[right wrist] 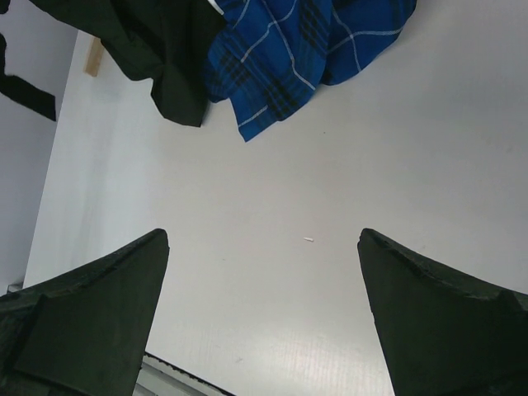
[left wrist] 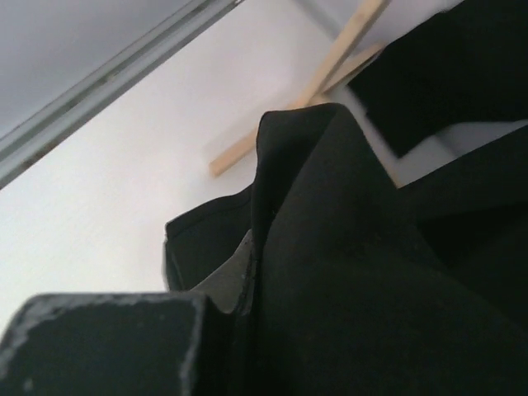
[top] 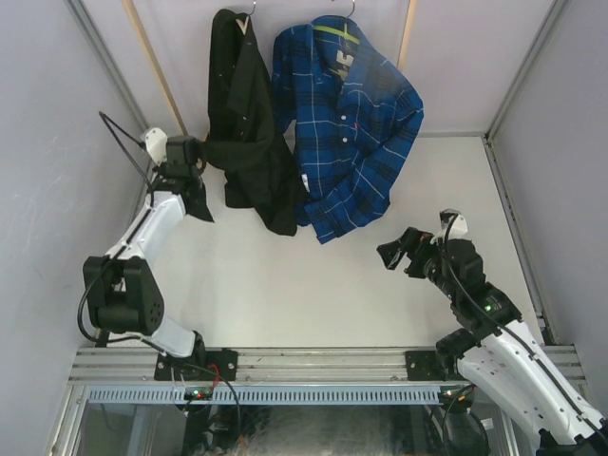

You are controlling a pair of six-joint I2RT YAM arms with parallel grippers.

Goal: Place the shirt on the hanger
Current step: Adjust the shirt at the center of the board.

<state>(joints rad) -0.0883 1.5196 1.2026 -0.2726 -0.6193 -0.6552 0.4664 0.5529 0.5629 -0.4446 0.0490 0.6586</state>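
**A:** Black cloth of the shirt (top: 242, 114) is pinched tight in my left gripper (top: 199, 155).

**B:** Where is the shirt?

**A:** I see it hanging at the back, touching the blue shirt (top: 347, 123). A pale bit of hanger (top: 245, 26) shows at its collar.

**B:** And on the right?

**A:** My right gripper (top: 397, 249) is wide open over the table (top: 285, 294), holding nothing.
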